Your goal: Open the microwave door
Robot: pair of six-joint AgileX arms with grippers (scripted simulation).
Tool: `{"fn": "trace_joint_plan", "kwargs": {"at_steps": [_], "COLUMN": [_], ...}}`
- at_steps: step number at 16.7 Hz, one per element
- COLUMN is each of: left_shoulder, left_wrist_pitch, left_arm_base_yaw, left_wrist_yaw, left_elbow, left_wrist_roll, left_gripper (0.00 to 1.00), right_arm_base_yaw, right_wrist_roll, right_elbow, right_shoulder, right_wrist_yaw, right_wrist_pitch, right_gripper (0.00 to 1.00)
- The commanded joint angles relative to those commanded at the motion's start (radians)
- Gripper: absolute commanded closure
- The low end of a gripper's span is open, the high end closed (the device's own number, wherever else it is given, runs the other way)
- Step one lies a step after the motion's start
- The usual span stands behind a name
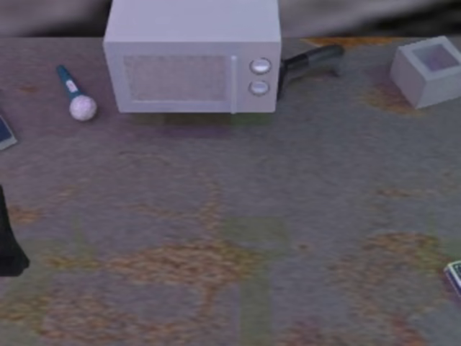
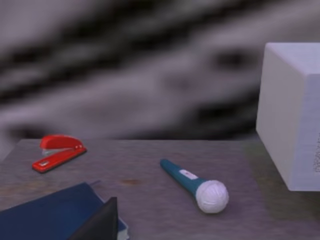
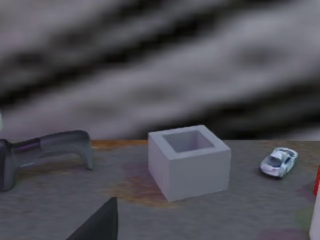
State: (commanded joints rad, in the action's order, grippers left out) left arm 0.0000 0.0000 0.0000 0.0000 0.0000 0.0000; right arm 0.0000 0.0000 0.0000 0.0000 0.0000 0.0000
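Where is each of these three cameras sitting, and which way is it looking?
Top view: above the table, looking down on the closed microwave; the left arm's dark bulk shows at the left edge.
Left wrist view: on the left arm, looking low across the table at the microphone, red stapler and blue book; one dark finger shows.
Right wrist view: on the right arm, facing the grey cube, toy car and dark handheld tool.
Shared: the microphone and microwave appear in the top and left wrist views.

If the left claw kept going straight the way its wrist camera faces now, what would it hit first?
Probably the blue book just ahead of the left claw, then the microphone. The microwave sits off to one side; depth is uncertain.
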Motion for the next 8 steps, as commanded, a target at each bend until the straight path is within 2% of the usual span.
{"fn": "trace_joint_plan", "kwargs": {"at_steps": [4,8], "left_shoulder": [0.03,0.215], "left_wrist_pitch": [-0.023,-0.146], "left_arm_base_yaw": [-0.011,-0.072], "left_wrist_yaw": [-0.005,-0.036], "left_elbow": [0.028,0.205], "left_wrist_roll": [-0.007,-0.053], "left_gripper": [0.0,0.0], "right_arm_base_yaw": [0.0,0.0], "right_wrist_roll": [0.0,0.0], "right_elbow": [0.0,0.0], "right_shoulder": [0.0,0.0], "right_wrist_yaw": [0.0,0.0], "right_wrist_pitch": [0.0,0.0], "right_gripper": [0.0,0.0]}}
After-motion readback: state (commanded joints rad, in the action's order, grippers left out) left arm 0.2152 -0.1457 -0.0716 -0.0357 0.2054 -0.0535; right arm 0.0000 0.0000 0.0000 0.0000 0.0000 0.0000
